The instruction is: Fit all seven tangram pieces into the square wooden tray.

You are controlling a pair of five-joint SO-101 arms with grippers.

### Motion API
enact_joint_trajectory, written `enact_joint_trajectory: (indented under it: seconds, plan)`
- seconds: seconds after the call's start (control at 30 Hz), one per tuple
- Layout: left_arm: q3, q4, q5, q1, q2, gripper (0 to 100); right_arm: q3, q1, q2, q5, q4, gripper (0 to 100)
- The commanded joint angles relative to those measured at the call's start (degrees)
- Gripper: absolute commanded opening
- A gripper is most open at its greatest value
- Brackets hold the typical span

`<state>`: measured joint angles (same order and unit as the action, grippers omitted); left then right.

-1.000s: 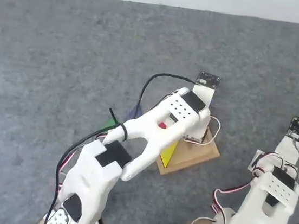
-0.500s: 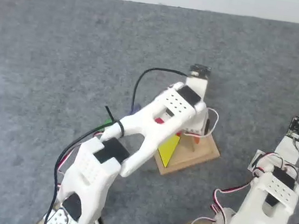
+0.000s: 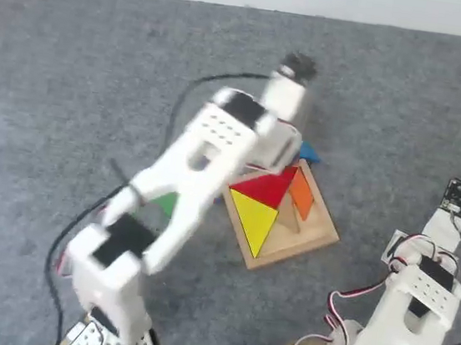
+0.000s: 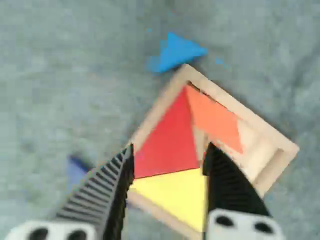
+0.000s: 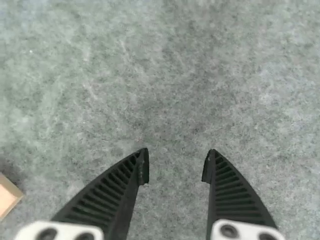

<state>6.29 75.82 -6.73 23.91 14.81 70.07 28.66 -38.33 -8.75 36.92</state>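
grey carpet; the left gripper has lifted off the tray, jaws apart and empty, uncovering four pieces seated inside. blue piece lies just outside, probably unplaced. right gripper gapes idle.

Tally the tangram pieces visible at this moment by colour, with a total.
red triangle: 1
yellow triangle: 1
orange piece: 1
light blue triangle: 1
green piece: 1
dark blue piece: 1
wood-coloured triangle: 1
Total: 7 pieces visible
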Motion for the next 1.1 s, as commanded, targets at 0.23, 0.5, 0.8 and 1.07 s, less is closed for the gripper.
enact_joint_trajectory:
  seconds: [0.23,0.5,0.8,1.07]
  plan:
    - [-27.38,-4.31,20.48,-20.92,-16.79,16,-2.37,-0.75,-1.71,0.53,-0.92,18.6]
    - [-35.03,-3.69,32.79,-28.92,-22.77,19,-2.29,-2.15,-1.27,0.53,-0.92,18.6]
    - [-41.54,-5.54,40.00,-30.77,-24.18,30,-1.49,-2.15,-1.63,0.53,-1.19,18.6]
    - [-40.22,-10.81,40.88,-26.37,-15.74,30,-1.49,-2.24,-1.71,0.53,-1.19,18.5]
